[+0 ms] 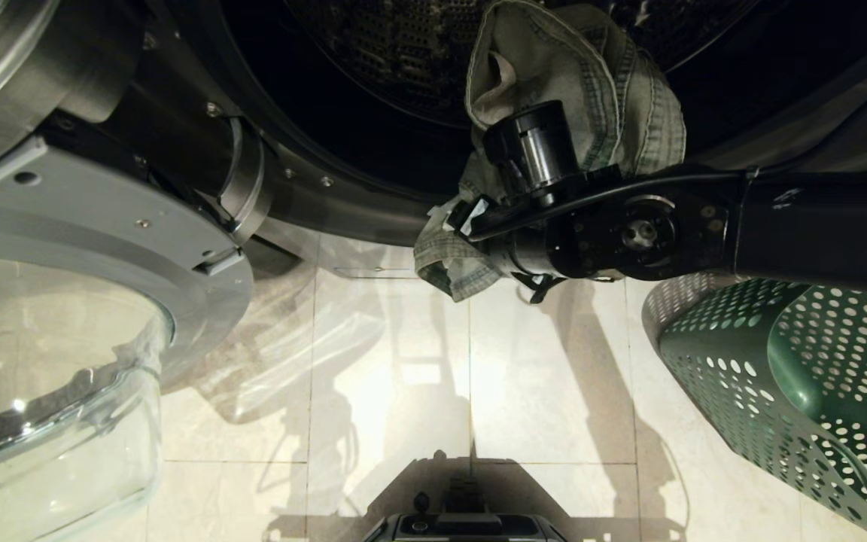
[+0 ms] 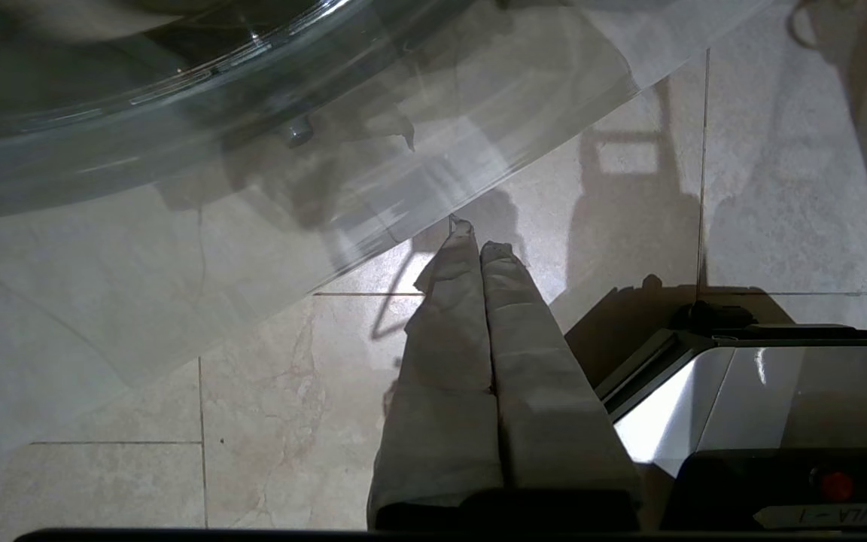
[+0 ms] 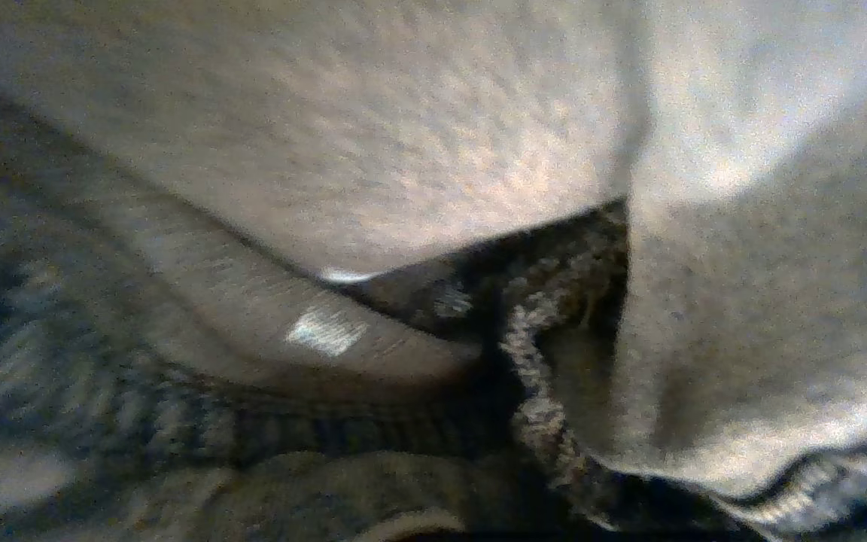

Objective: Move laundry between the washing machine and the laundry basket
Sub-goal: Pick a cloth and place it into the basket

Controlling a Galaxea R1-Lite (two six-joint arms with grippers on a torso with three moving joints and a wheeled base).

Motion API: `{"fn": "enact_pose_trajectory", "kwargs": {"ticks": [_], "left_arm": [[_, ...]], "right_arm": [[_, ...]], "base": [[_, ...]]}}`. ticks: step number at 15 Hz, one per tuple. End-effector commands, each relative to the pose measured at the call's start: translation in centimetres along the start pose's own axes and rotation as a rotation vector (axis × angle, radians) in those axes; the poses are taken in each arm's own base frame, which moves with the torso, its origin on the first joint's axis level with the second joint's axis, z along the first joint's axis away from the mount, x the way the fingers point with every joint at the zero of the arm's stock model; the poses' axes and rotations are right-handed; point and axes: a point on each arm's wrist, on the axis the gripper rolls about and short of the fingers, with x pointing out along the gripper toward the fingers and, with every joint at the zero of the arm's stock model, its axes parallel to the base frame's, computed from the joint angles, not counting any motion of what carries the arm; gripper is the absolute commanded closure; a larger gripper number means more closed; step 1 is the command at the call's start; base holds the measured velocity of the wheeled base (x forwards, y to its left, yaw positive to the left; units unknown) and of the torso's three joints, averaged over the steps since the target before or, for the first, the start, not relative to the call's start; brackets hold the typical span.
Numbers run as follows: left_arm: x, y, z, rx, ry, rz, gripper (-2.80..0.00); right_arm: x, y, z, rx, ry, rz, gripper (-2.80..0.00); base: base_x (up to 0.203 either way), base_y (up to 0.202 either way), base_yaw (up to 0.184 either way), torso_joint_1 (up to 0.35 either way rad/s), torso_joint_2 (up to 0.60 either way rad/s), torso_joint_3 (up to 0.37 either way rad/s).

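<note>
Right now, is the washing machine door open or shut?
Open: the glass door hangs swung aside on the left, and the drum opening gapes with the denim garment at its mouth.

The only text that can be read is on a small grey label (image 2: 821, 515) on the robot's dark base, in the left wrist view. It is seen upside down and looks like "VLA-1", though the letters are small and I am not fully sure. No other writing can be read anywhere.
</note>
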Motion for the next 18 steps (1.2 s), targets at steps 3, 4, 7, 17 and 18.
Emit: {"fn": "enact_pose_trajectory", "kwargs": {"ticks": [3,4,7,17,18], "left_arm": [[0.0,0.0,0.0,0.000,-0.001,0.001,0.00],[0.0,0.0,0.0,0.000,-0.001,0.001,0.00],[0.0,0.0,0.0,0.000,-0.001,0.001,0.00],[0.0,0.0,0.0,0.000,-0.001,0.001,0.00],[0.0,0.0,0.0,0.000,-0.001,0.001,0.00]], "right_arm": [[-2.1,0.4,1.4,-0.008,0.001,0.047,-2.80],[-2.3,0.5,1.5,-0.012,0.001,0.049,-2.80],[-2.6,0.0,0.9,-0.025,0.023,0.033,-2.80],[-3.1,0.3,-0.5,-0.047,0.123,0.084,-2.80],[-3.1,0.4,-0.7,-0.049,0.125,0.084,-2.80]], "base": [[0.000,0.000,0.000,0.000,0.00,0.000],[0.000,0.000,0.000,0.000,0.00,0.000],[0.000,0.000,0.000,0.000,0.00,0.000],[0.000,0.000,0.000,0.000,0.00,0.000],[0.000,0.000,0.000,0.000,0.00,0.000]]}}
